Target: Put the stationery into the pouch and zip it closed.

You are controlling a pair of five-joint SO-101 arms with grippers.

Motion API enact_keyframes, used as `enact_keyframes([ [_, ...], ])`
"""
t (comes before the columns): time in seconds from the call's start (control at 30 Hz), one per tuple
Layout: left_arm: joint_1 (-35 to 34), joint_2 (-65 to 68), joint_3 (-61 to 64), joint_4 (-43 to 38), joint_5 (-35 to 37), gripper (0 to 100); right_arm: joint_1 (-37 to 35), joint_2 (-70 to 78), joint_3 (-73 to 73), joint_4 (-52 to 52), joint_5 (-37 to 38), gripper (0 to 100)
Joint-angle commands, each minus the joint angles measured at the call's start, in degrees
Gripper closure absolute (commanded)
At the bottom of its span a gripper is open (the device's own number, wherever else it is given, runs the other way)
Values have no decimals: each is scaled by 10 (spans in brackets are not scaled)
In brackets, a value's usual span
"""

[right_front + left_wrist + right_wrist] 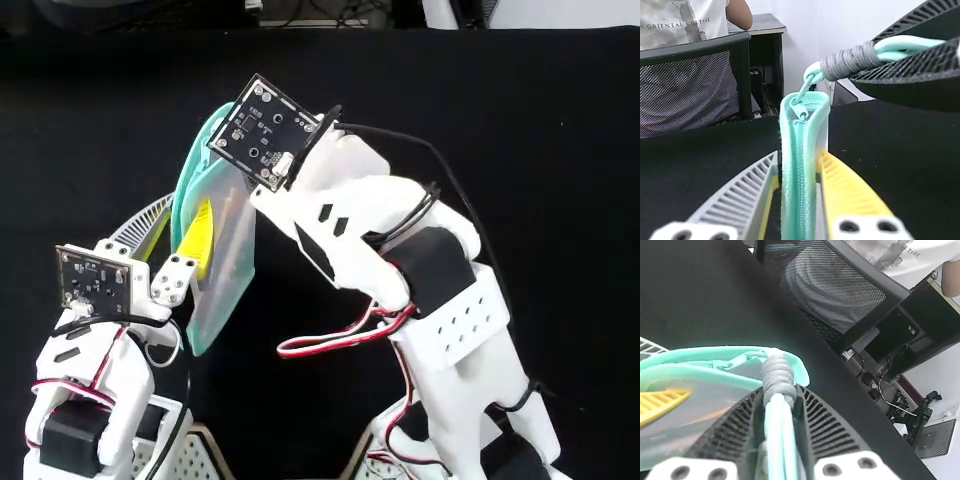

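Black bench [520,120]: carries both arms. Pouch [225,275], translucent with a teal zip: held on edge over the left half of the bench, about midway between front and rear edges. Left claw [799,155]: grey and yellow fingers closed on the pouch's zip edge. Right claw [780,390]: black fingers clamped on the pull cord [776,371] at the pouch's far end. Along the run seen from the left wrist, the zip teeth are meshed.

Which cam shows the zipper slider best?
Left wrist view: the zipper slider sits centred at the pouch end, cord attached. Right wrist view shows the cord clamped in the right gripper; high view shows the pouch, that end under the arm.
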Motion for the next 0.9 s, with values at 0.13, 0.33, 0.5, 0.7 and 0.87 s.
enact_keyframes([
  [0.13,-2,1,-23,1,-21,970,-8,-15,5,1,3,986],
  [0.33,-4,1,-3,0,-24,970,-53,-18,31,2,5,900],
  [0.5,-4,1,7,-1,-25,970,-58,-18,38,2,5,832],
  [0.7,-4,1,7,0,-25,970,-59,-18,38,1,5,828],
  [0.87,-4,1,7,1,-25,970,-65,-14,40,-3,5,828],
])
